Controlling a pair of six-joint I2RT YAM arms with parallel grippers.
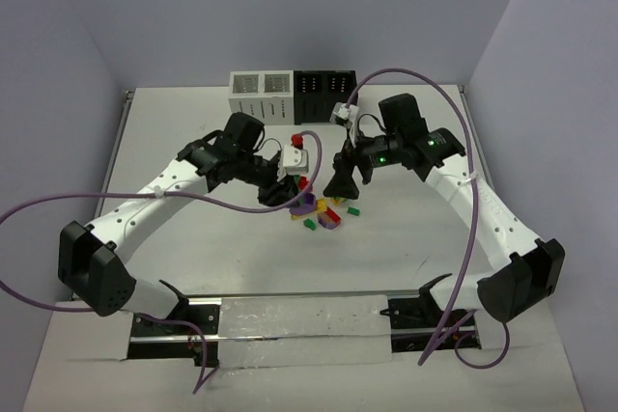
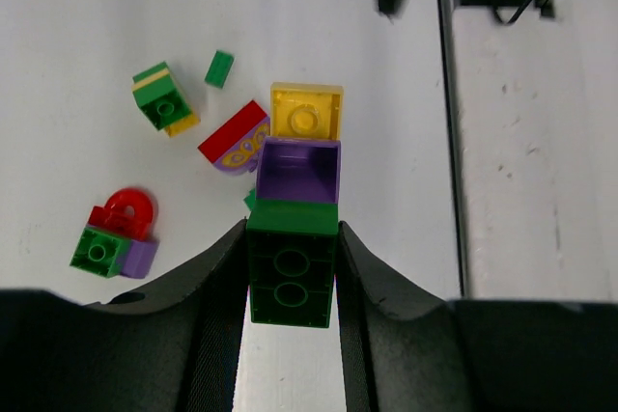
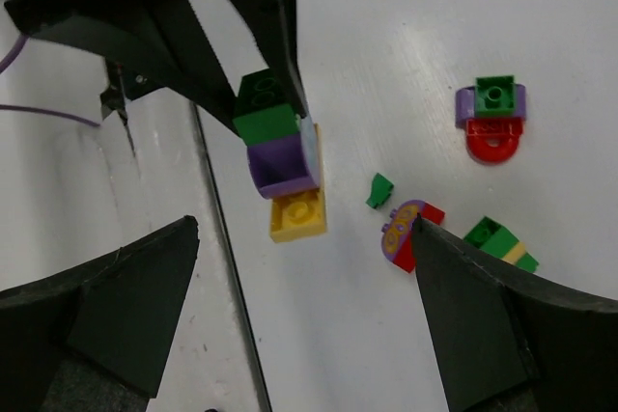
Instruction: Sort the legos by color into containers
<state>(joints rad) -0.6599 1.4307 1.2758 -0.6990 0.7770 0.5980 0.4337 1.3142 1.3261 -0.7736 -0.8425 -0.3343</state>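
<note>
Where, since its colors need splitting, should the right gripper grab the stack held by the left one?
Probably the yellow brick at the free end, closing on its flat sides from the end opposite the left gripper. The green brick is clamped there, the purple brick sits between, and the yellow one juts clear.

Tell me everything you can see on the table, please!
held stack: 1, green, purple and yellow bricks, between the left fingers
red arch stack: 1, red arch with green and purple bricks, on the table
green-yellow stack: 1, green and yellow, on the table
curved piece: 1, red and purple, beside the held stack
small green pieces: at least 2, green, loose on the table
white container: 1, white, far side of the table
black container: 1, black, joined to the white one
table: 1, pale grey
left fingers: black, shut on the held stack
right fingers: black, open, empty
</note>
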